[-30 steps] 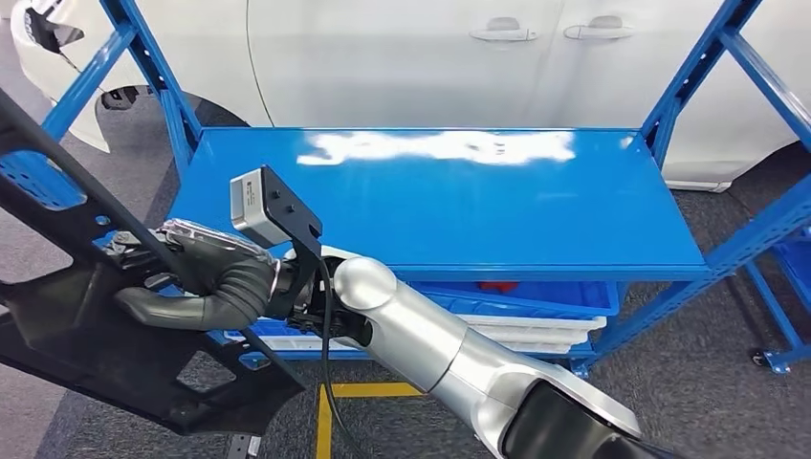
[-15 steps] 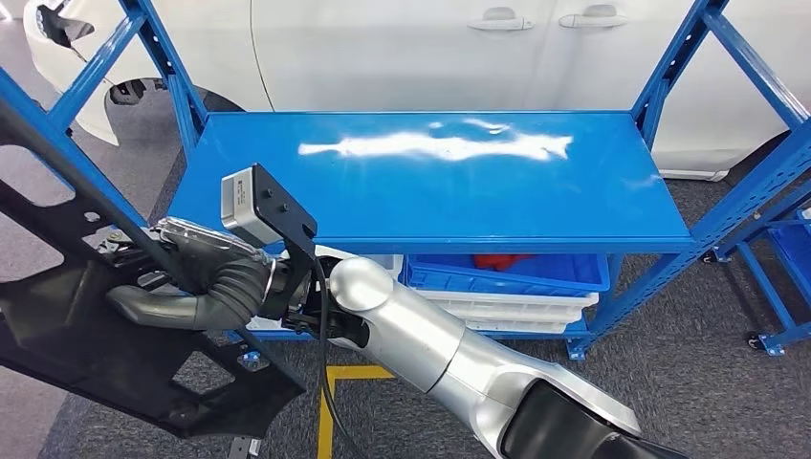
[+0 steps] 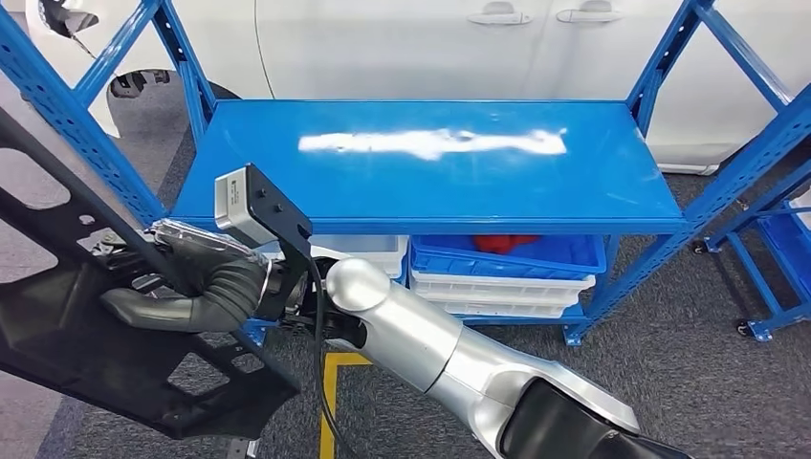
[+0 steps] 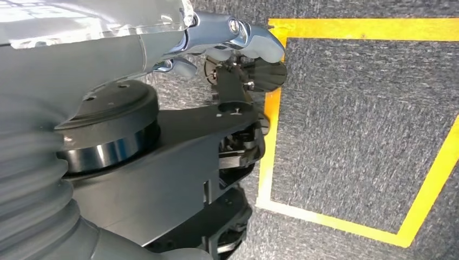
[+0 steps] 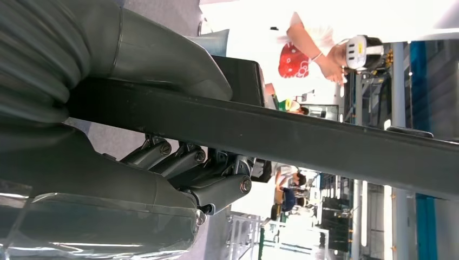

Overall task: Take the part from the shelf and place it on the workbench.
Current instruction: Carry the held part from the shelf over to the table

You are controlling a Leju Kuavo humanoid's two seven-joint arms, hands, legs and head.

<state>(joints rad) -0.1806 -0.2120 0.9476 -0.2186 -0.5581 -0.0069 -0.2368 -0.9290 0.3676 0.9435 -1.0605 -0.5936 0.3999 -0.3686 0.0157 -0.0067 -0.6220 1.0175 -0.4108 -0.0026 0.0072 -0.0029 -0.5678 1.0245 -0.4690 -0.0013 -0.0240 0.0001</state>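
Note:
The part [image 3: 86, 354] is a large black plastic panel with cut-outs, hanging at the left of the head view, away from the blue shelf [image 3: 430, 167]. My right arm crosses in from the lower right, and my right hand [image 3: 206, 277] grips a bar of the part. In the right wrist view the thumb and fingers [image 5: 178, 162] wrap around this dark bar [image 5: 325, 143]. My left hand [image 4: 233, 38] appears in the left wrist view above the carpet, its silver fingers bent; whether it holds anything is unclear.
The shelf's top board is bare and glossy. Blue and white bins [image 3: 507, 258] sit beneath it. A white car [image 3: 430, 38] stands behind. Yellow tape [image 3: 330, 402] marks the grey carpet. Another blue rack [image 3: 765, 249] is at the right. People [image 5: 303, 49] stand in the distance.
The whole picture has shifted: the shelf now sits higher and further off, so the camera has moved back. My right hand keeps the same grip on the black part.

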